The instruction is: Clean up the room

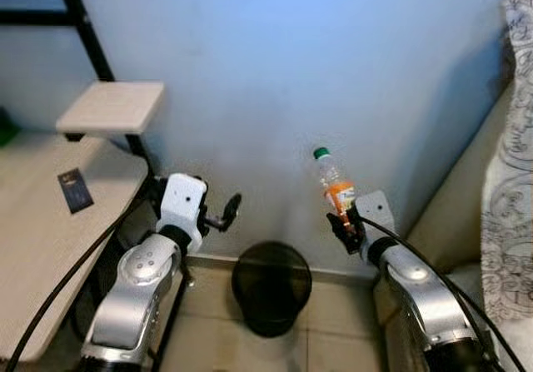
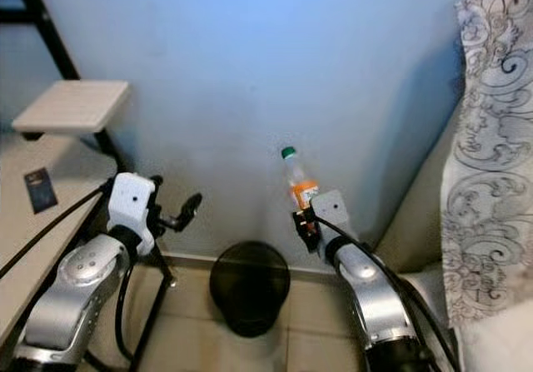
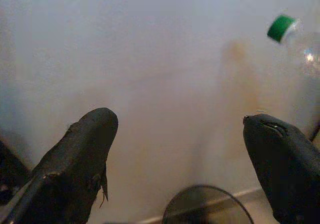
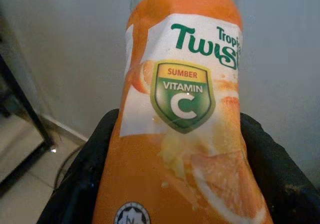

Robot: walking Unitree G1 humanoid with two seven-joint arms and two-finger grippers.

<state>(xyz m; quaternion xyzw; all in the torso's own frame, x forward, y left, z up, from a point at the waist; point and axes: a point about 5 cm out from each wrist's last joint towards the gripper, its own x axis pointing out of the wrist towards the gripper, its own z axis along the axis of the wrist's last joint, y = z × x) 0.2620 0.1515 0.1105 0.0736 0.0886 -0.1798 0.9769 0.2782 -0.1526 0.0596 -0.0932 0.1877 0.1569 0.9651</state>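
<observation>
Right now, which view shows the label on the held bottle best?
The right wrist view: the bottle's orange label fills it, readable, with a vitamin C badge. Both eye views show the whole bottle upright in the right gripper, label tiny. The left wrist view catches just its green cap.

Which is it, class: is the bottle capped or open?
Capped. A green cap sits on the bottle, which the right hand holds upright.
</observation>
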